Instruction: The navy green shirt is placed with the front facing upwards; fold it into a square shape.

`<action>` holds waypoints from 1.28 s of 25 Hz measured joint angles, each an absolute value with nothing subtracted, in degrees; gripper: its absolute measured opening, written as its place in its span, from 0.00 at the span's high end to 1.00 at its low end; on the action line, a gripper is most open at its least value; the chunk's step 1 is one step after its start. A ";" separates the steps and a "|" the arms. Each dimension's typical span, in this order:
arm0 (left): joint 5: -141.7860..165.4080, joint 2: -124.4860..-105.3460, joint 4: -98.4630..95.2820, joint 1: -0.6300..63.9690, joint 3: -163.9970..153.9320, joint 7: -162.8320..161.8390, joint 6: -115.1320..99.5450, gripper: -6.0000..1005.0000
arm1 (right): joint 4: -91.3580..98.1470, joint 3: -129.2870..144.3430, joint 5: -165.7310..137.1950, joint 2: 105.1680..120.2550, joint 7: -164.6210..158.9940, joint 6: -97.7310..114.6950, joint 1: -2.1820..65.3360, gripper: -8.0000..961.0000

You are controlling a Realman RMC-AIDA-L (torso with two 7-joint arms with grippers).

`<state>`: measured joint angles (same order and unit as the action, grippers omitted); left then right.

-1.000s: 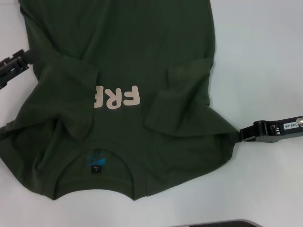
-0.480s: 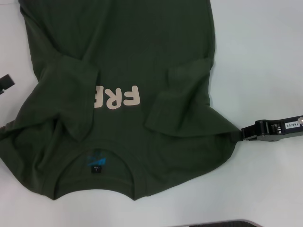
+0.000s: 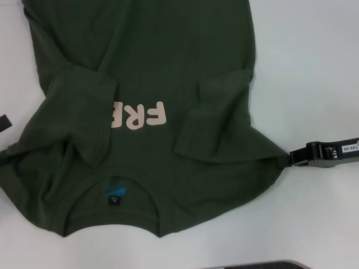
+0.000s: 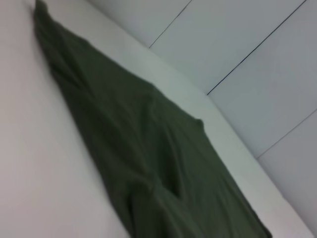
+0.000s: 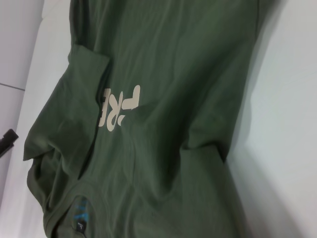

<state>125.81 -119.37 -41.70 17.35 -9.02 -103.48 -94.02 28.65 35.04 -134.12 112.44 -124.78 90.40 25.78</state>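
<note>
The navy green shirt (image 3: 157,67) lies front up on the white table (image 3: 314,67), collar toward me. Its pale letters (image 3: 140,116) show on the chest, partly covered. Both sleeves are folded inward, one (image 3: 84,112) over the letters' left part, the other (image 3: 216,117) beside them. The collar label (image 3: 114,193) is visible. My right gripper (image 3: 290,158) sits at the shirt's right shoulder corner, which is drawn to a point. Only a black tip of my left gripper (image 3: 3,123) shows at the left edge, apart from the cloth. The wrist views show the shirt (image 4: 148,148) (image 5: 173,74).
Bare white table lies on both sides of the shirt. A dark curved edge (image 3: 263,264) shows at the near bottom. The left wrist view shows the table's far edge (image 4: 233,129) and tiled floor (image 4: 257,59) beyond it.
My left gripper has pulled back to the left, nearly out of the head view. The right gripper has slid slightly right. The shirt's right corner has moved with it.
</note>
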 joint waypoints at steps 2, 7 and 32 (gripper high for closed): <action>126.58 -119.32 -42.15 17.10 -8.65 -104.21 -93.46 0.22 | 28.66 34.72 -134.13 112.35 -124.67 90.40 25.68 0.99; 129.31 -119.01 -43.35 16.95 -8.27 -106.11 -92.40 0.22 | 28.66 34.09 -134.29 112.24 -124.33 90.50 25.65 0.99; 135.20 -118.45 -43.52 17.95 -8.26 -107.73 -88.07 0.24 | 28.65 33.93 -134.20 112.15 -124.48 90.24 25.86 0.99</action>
